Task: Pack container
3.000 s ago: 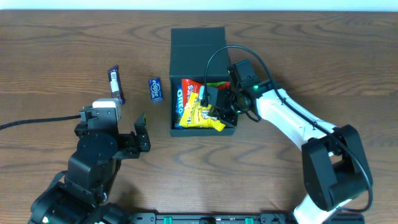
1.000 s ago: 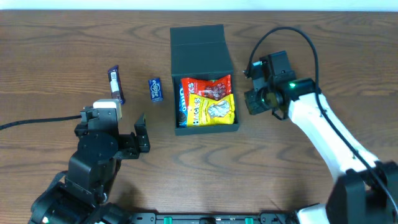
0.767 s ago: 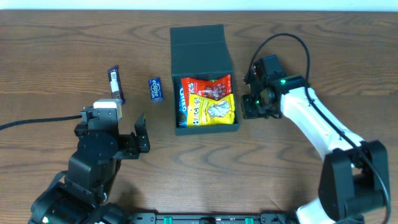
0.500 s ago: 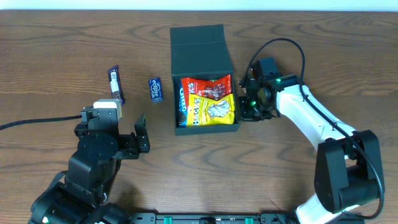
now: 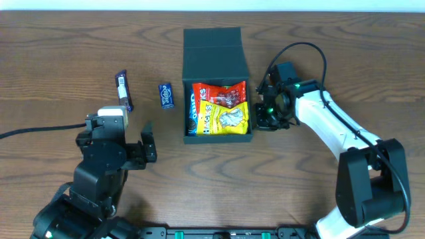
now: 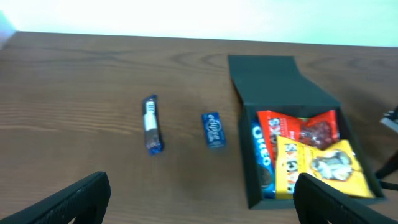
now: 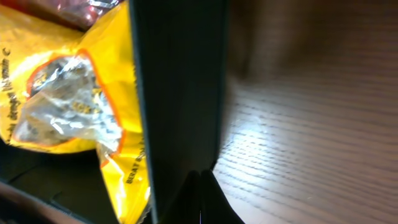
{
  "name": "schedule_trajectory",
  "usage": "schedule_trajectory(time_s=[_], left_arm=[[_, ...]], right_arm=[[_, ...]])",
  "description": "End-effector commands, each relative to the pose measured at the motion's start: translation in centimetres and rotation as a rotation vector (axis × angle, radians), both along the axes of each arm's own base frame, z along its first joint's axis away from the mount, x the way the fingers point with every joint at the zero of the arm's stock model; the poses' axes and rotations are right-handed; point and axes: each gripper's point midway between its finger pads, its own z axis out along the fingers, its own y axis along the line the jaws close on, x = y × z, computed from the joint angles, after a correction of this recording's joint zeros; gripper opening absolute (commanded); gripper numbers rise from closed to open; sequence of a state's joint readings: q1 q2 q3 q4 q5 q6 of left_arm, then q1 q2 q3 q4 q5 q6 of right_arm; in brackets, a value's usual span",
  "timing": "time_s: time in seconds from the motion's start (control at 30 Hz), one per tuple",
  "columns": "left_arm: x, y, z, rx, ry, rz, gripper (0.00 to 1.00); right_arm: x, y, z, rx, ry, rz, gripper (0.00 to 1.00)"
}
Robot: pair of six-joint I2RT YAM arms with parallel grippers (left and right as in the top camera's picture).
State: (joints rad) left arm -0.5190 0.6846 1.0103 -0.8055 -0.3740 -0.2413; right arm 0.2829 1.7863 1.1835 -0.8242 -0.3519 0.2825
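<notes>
The container [image 5: 215, 61] is a dark box with its flap lid open at the back. It holds a red packet [image 5: 221, 93], a yellow packet [image 5: 226, 120] and a blue Oreo packet [image 5: 192, 113]. My right gripper [image 5: 257, 121] is shut and empty, its tips against the outside of the container's right wall [image 7: 180, 93], next to the yellow packet [image 7: 62, 106]. My left gripper [image 5: 147, 141] is open and empty, left of the container and apart from it. The left wrist view shows the container [image 6: 273, 81] ahead to the right.
A dark blue snack bar [image 5: 122, 89] and a small blue packet [image 5: 165, 95] lie on the wooden table left of the container. They also show in the left wrist view as the bar [image 6: 150, 124] and the packet [image 6: 213, 129]. A black cable [image 5: 33, 131] runs off left.
My right gripper left the yellow packet in the container, drew out to the right, then came back shut against the right wall. The left gripper shifted slightly.
</notes>
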Motion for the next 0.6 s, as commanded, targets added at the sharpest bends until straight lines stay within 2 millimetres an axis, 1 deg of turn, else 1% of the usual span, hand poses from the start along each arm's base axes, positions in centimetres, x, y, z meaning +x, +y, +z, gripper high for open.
schedule_trajectory(time_s=[0.0,0.07,0.1,0.17,0.2,0.3,0.37,0.5,0.53,0.57], left_arm=[[0.5,1.3,0.5,0.068,-0.014,0.063,0.95],[1.1,1.4,-0.3,0.129,0.015,0.066,0.95],[1.6,1.3,-0.8,0.157,0.037,0.070,0.95],[2.3,1.1,-1.6,0.185,0.068,0.079,0.95],[2.9,0.8,-2.2,0.194,0.085,0.080,0.95],[4.4,0.7,-3.0,0.204,0.109,0.100,0.95],[5.4,1.0,-3.5,0.190,0.120,0.133,0.95],[7.6,2.0,-4.8,0.097,0.159,0.161,0.95],[8.1,2.4,-5.2,0.069,0.172,0.168,0.95],[8.6,3.2,-5.6,0.048,0.188,0.187,0.95]], right_arm=[[1.7,-2.1,0.4,-0.046,-0.038,-0.068,0.01],[3.0,-2.8,1.4,-0.038,-0.067,-0.096,0.01],[3.8,-3.3,2.3,-0.032,-0.091,-0.113,0.01],[4.9,-3.8,3.5,-0.025,-0.124,-0.132,0.01],[5.9,-4.1,4.7,-0.020,-0.160,-0.131,0.01],[7.5,-4.4,7.3,-0.012,-0.245,-0.101,0.01],[8.3,-4.2,9.0,-0.010,-0.312,-0.056,0.01],[9.8,-4.0,13.0,-0.017,-0.474,0.046,0.01],[10.2,-4.0,13.9,-0.019,-0.515,0.065,0.03],[10.5,-3.9,14.8,-0.019,-0.558,0.080,0.07]])
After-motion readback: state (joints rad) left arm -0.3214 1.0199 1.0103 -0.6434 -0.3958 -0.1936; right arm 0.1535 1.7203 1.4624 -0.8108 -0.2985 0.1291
